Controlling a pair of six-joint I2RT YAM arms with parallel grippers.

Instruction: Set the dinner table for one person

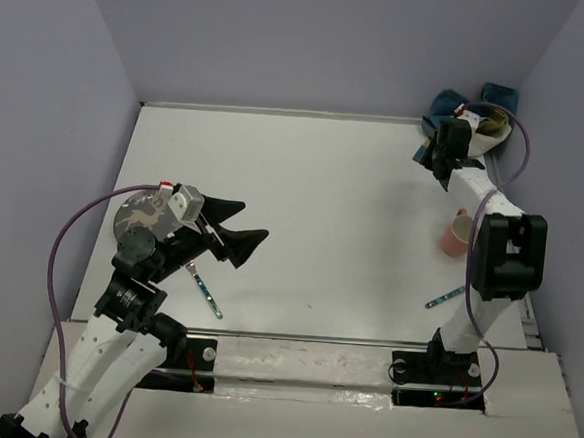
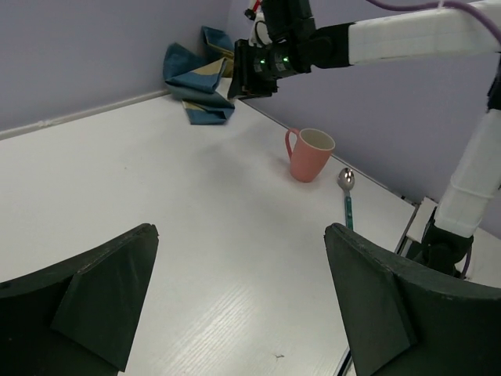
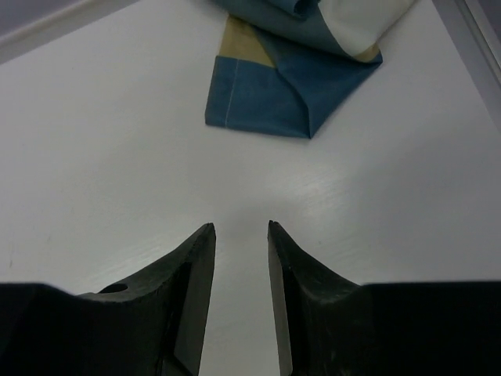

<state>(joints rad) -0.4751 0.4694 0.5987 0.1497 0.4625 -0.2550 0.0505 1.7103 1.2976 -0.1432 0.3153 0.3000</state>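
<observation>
Hovers near cloth [image 3: 290, 86] with right fingers [image 3: 192, 274] barely parted and empty, left fingers [image 2: 102, 290] wide and empty; may snag one fold, dragging cloth askew.

The top view is taken from above and behind the arm bases [image 1: 437, 370]. It is aimed down and forward, so the whole table [image 1: 325, 181] is covered from a distance.

The left wrist view is set high over the table and is aimed past the left gripper [image 2: 239, 235] toward the far right corner. The mug [image 2: 311, 154], spoon [image 2: 347, 196], cloth [image 2: 196, 78] and right arm [image 2: 407, 39] are shared with the top view.

The right wrist view is held close above the table, facing down past the right gripper [image 3: 239, 227]. Only the cloth is shared with both other views.
</observation>
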